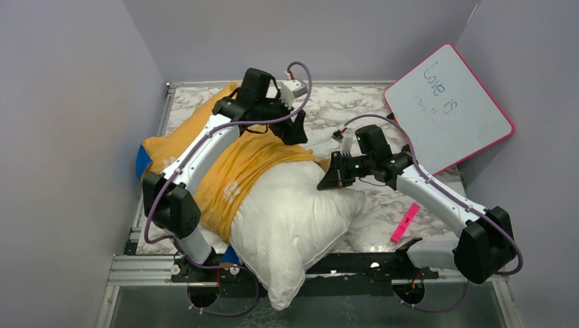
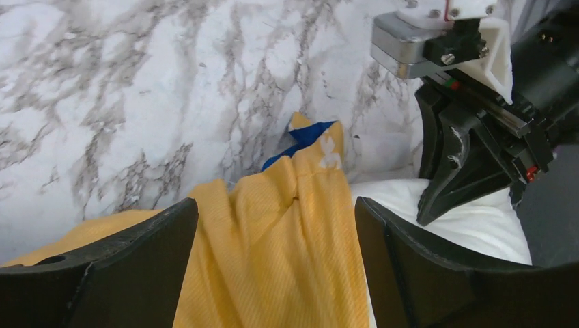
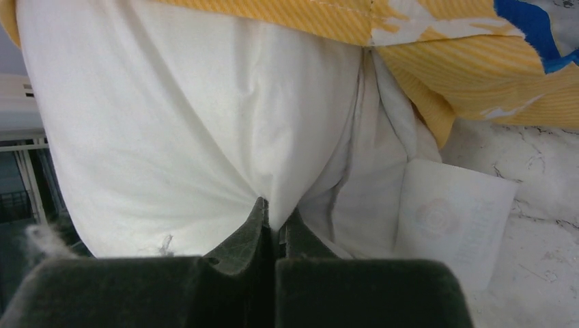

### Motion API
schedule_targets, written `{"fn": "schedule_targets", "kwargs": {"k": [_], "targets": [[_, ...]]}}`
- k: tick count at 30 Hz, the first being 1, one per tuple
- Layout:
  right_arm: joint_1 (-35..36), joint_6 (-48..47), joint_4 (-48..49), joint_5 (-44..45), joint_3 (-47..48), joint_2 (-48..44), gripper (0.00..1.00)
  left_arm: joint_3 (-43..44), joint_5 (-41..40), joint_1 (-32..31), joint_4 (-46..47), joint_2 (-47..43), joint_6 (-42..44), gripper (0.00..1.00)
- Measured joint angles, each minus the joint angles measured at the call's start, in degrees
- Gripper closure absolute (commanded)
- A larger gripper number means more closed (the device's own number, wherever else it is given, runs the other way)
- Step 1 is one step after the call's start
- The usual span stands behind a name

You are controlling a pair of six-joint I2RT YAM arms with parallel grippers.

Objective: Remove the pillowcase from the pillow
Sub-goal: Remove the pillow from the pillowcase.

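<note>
Two grippers share this job. Seen from above, the pillow [image 1: 293, 219] lies on the table [image 1: 382, 116], its bare white end pointing to 6 o'clock past the near edge. The pillowcase [image 1: 235, 178] is bunched over its far half, toward 10 o'clock. The left gripper [image 1: 295, 131] hangs over the cover's far end, at 12 o'clock of the pillow. The right gripper [image 1: 324, 181] sits on the pillow's edge at 3 o'clock. A whiteboard [image 1: 447, 109] and a pink marker [image 1: 404, 223] lie off to the right, well apart from the work.

On the left wrist camera, the left fingers [image 2: 136, 260] stand wide apart with orange cloth between and below them, gripping nothing. A blue corner of the cover shows at 12 o'clock. At 3 o'clock the right gripper's black finger presses on white pillow.

On the right wrist camera, the right fingers are pressed together on a small pinch of white pillow fabric. The orange hem crosses at 12 o'clock and a label [image 3: 454, 225] lies at 3 o'clock.

The step in hand looks like a fresh grasp on the cover. The left jaws should drop and take a thick fold of orange only, with no white beneath. The pull should then run toward 10 o'clock, along the pillow and away from the anchor. That anchoring pinch is thin, so a slow, steady draw suits better than a jerk.
</note>
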Motion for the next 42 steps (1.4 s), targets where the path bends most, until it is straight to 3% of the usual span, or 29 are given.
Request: {"fn": "schedule_targets", "kwargs": {"k": [4,7,9,12,18,25,30,34,35,38,42], "targets": [[0.04,0.2,-0.02,1.07,0.0,-0.33,1.0,3.87,-1.25,-5.49,-5.14,5.79,5.25,0.24],[0.13,0.22,-0.42,3.1,0.0,-1.31,1.0,2.4,-8.26,-8.24,-9.05,8.61,6.43,0.51],[0.15,0.28,-0.72,5.03,0.0,-2.21,0.99,2.1,-13.0,-8.2,-10.23,10.03,5.64,0.76],[0.37,0.92,-0.94,8.26,0.0,-3.56,0.99,2.12,-18.21,-7.85,-9.86,10.4,4.5,1.0],[0.85,1.68,-0.98,13.07,-0.02,-7.28,0.99,2.1,-26.14,-5.79,-7.87,8.85,-1.2,1.0],[0.94,1.44,-0.76,18.29,0.76,-9.07,0.99,4.33,-33.57,4.76,-8.24,6.49,-9.11,1.0],[1.77,1.68,-2.32,25.53,5.07,-8.57,0.99,4.52,-34.62,10.78,-8.92,4.83,-13.73,0.98],[1.99,1.77,-4.79,32.48,10.38,-5.55,0.99,3.96,-32.15,12.04,-7.67,2.23,-14.32,0.41],[1.86,1.64,-5.77,34.25,11.61,-4.57,0.99,3.5,-31.12,12.39,-6.64,1.51,-14.29,0.32],[0.66,0.66,-9.46,38.29,16.26,-0.15,0.99,1.14,-28.61,14.05,-3.15,-1.2,-15.21,0.18],[-2.19,-1.07,-14.16,41.2,24.09,8.7,0.9,-2.91,-27.47,15.63,-0.26,-6.6,-15.89,0.14]]}}
